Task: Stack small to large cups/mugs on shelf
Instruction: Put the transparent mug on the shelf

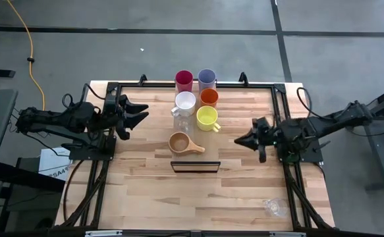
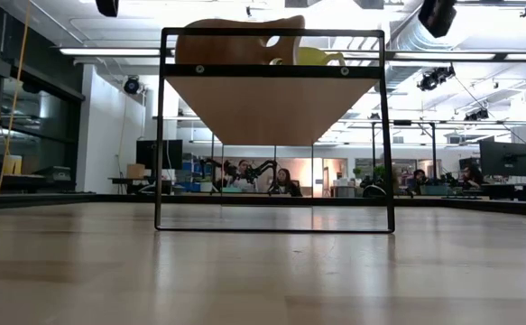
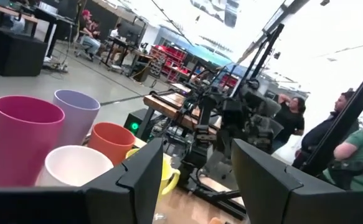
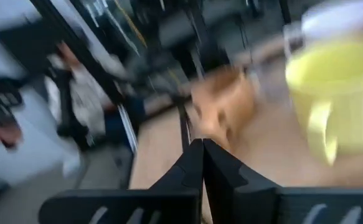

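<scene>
Cups stand grouped at the table's far middle: red, lavender and orange tumblers, a white mug, a yellow mug and a clear glass. The brown wooden handled cup stands nearer. Another clear glass sits at the near right corner. The shelf stands near the table's middle on a black frame. My left gripper hangs open left of the cups, holding nothing. My right gripper is shut and empty, right of the brown cup.
Black arm mounts and rails run along the table's left and right sides. Bare wood lies in front of the shelf. People sit and stand in the room beyond the table.
</scene>
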Controlling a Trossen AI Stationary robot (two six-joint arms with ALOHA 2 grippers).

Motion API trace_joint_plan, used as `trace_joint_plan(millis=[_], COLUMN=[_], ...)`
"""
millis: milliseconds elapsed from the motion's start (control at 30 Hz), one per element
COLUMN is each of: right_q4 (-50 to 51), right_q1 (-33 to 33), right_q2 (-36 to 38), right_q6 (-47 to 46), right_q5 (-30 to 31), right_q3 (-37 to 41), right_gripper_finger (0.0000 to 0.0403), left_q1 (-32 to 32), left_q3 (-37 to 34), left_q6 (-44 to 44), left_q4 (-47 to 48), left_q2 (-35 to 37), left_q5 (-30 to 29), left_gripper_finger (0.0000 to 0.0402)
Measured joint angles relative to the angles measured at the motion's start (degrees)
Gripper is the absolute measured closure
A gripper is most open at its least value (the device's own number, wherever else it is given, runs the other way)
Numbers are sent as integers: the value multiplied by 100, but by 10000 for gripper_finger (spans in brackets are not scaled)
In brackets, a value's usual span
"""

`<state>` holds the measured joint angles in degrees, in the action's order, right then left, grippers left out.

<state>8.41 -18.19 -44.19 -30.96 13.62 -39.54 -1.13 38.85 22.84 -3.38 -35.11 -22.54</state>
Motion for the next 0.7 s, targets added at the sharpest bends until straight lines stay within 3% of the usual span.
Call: trace_joint_plan(millis=[167,700], right_q4=[-1157,-1216], right_q1=[355,506], right_q2=[308,337], right_q6=[411,404], right_q5=[-164,-172], right_q3=[371,321], right_gripper_finger=[403,402], left_q1=[0,-1], left_q3=[0,0], left_q6=[1,-502], left_q4=[-65,-114], left_q2=[0,12], left_q5=[95,805], left_gripper_finger=[222,222])
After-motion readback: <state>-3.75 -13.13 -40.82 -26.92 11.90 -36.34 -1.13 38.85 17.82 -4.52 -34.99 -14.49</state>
